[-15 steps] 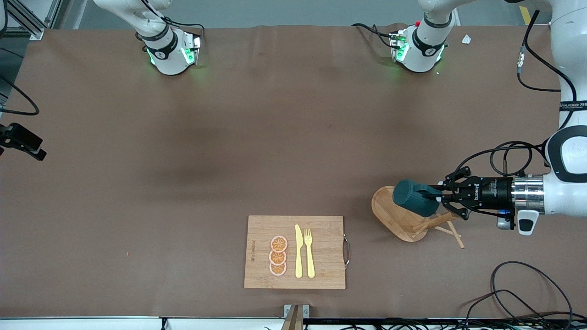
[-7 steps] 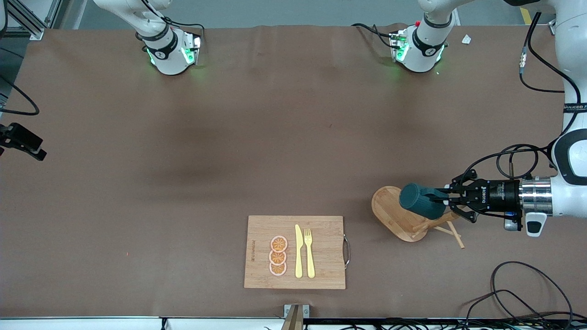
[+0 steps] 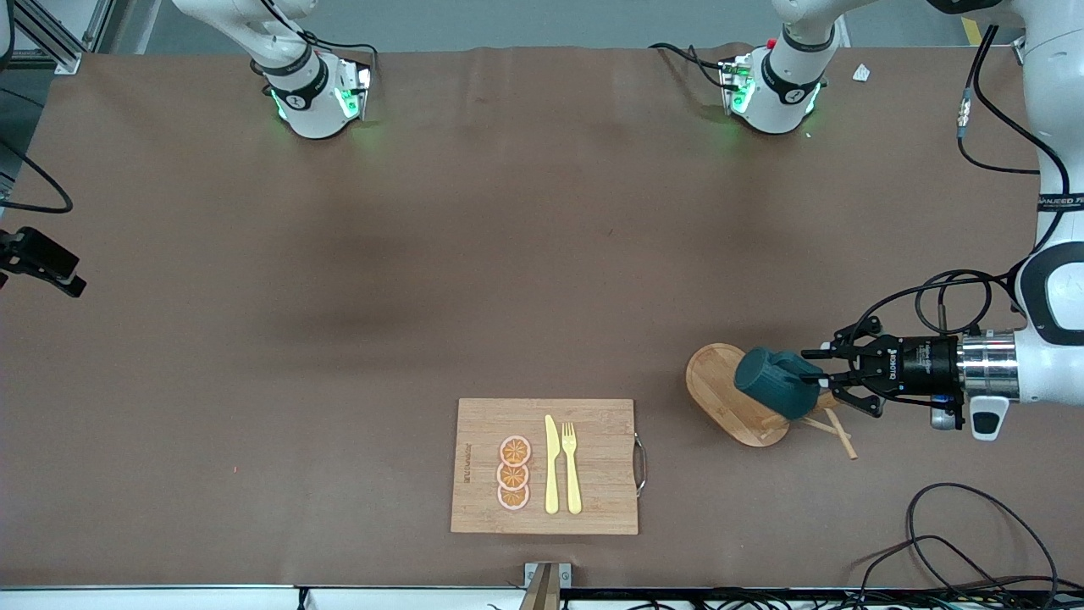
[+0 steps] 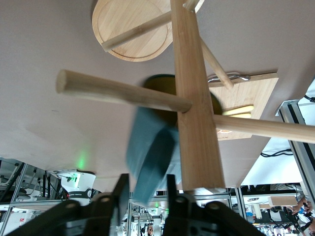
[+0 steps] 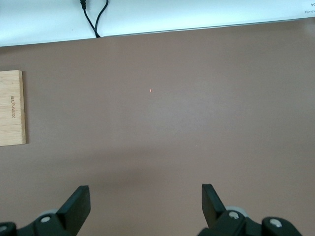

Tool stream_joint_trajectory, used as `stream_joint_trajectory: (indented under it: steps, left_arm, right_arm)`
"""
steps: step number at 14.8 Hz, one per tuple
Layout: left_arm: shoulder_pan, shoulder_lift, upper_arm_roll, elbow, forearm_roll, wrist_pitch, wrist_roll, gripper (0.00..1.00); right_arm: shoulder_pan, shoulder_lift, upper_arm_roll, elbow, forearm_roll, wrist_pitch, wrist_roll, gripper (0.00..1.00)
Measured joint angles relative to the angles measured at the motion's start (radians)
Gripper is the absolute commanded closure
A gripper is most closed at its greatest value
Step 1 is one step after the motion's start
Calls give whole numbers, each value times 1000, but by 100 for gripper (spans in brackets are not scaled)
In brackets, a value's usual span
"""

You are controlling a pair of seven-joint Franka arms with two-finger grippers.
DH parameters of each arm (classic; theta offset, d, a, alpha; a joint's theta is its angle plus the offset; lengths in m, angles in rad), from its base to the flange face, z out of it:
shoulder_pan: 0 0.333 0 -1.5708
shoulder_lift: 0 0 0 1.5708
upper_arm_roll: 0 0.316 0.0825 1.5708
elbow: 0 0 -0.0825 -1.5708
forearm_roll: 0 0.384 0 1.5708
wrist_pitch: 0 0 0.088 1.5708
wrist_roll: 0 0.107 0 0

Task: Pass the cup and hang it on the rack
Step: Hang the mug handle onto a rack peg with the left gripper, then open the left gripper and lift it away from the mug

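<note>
Cup [image 3: 775, 383] time: the small dark green cup is at the rack [image 3: 737, 405], right beside the rack's wooden post and its thin pegs. The left gripper [image 3: 820, 380] comes in sideways from the left arm's end of the table and its two fingers are letting go of the cup's side wall. In the left wrist view the cup [image 4: 150, 156] looks blurry, with a bit of its yellow inside showing, and the tall post [image 4: 193, 98] and one peg [image 4: 118, 91] stand right in front of it. I cannot tell from these pictures if the cup's handle is on a peg yet or only near one. The passing part looks done, because the left arm has the cup, so I think this is the hanging step. The handle has to be over a peg before the cup is free, and the fingers have to let go slowly so the cup does not fall or knock the rack over. The rack stands on its oval base [image 3: 716, 385] on the brown table [image 3: 508, 254], toward the left arm's end. A cutting board [image 3: 546, 466] with orange slices [image 3: 513, 473], a yellow knife [image 3: 551, 464] and a yellow fork [image 3: 572, 466] lies on the table, closer to the front camera than the rack. The right gripper [image 5: 145, 204] waits with its fingers wide apart and nothing in them, looking down at bare table.
</note>
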Motion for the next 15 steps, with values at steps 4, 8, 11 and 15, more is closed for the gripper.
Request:
stream_joint_trajectory:
  steps: [4,8,11,15]
  left_arm:
    - [-4,0,-11,9,-2,0,-3,0]
    - [-12,-14,-43,26,-2,-3,-35,0]
    - [-51,-68,-51,34,57,-16,-51,0]
    - [-142,-164,-56,38,264,-30,-60,0]
  right_arm:
    - [0,0,0,0,0,0,0,0]
    - [0,0,0,0,0,0,0,0]
    - [0,0,0,0,0,0,0,0]
    - [0,0,0,1,0,0,0,0]
